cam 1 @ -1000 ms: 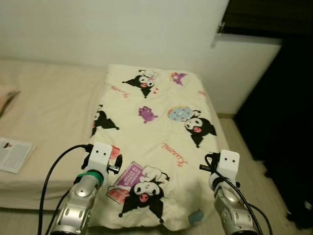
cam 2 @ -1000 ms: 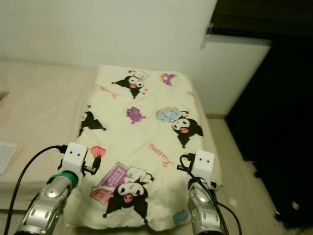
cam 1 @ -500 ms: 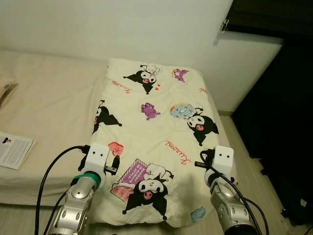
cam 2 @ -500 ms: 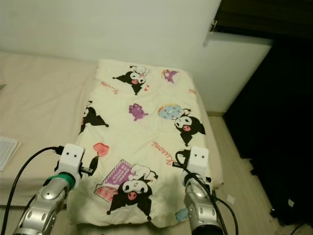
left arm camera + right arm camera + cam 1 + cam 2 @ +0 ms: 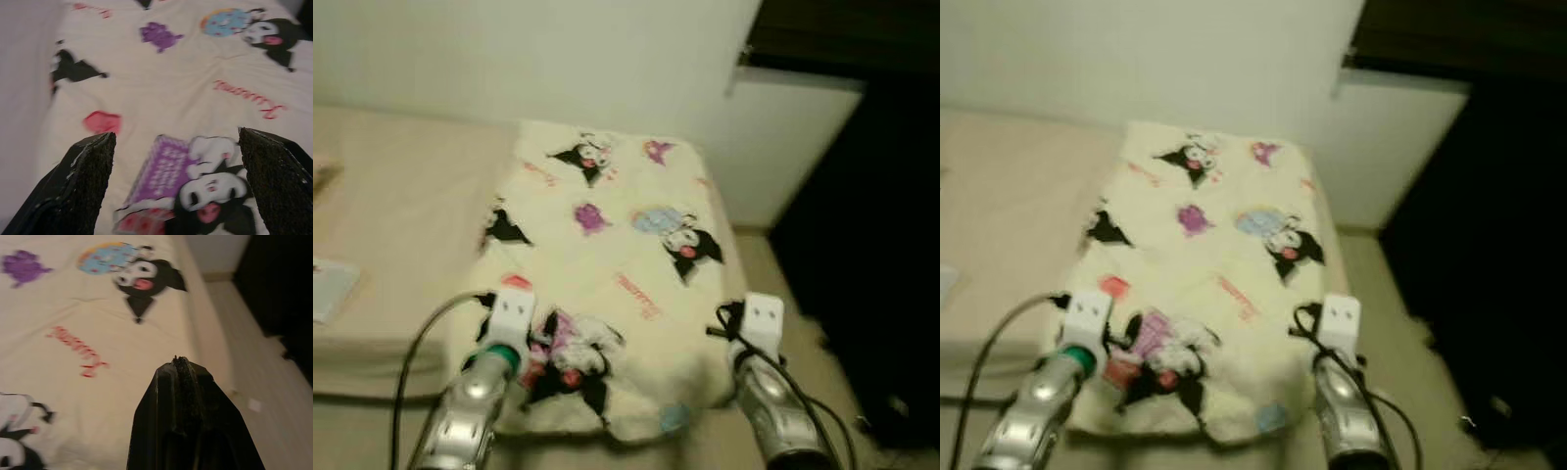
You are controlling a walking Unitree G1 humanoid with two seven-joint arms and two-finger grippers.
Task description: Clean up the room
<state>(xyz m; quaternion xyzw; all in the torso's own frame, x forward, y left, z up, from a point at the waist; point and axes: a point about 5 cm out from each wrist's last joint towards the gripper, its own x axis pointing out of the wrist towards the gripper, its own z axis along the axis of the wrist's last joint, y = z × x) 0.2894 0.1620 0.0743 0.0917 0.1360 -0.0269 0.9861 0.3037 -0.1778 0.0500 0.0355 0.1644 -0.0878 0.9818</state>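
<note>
A cream blanket (image 5: 607,264) printed with black-and-white cartoon figures lies spread over the right end of a beige bed (image 5: 401,206). Its near edge hangs over the bed's front. My left arm (image 5: 509,318) reaches over the blanket's near left part. In the left wrist view my left gripper (image 5: 176,133) is open wide above a purple and black print (image 5: 166,171), holding nothing. My right arm (image 5: 759,323) is over the blanket's near right corner. My right gripper (image 5: 179,361) is shut with nothing in it, above the blanket beside red lettering (image 5: 78,350).
A white booklet (image 5: 328,289) lies on the bed at the far left. A white wall (image 5: 558,49) runs behind the bed. Light floor (image 5: 773,274) lies right of the bed, with a dark area (image 5: 881,245) beyond it. A small white scrap (image 5: 254,405) is on the floor.
The whole picture has shifted and blurred, so the camera is moving. Both arms keep the same pose over the blanket's near end.
</note>
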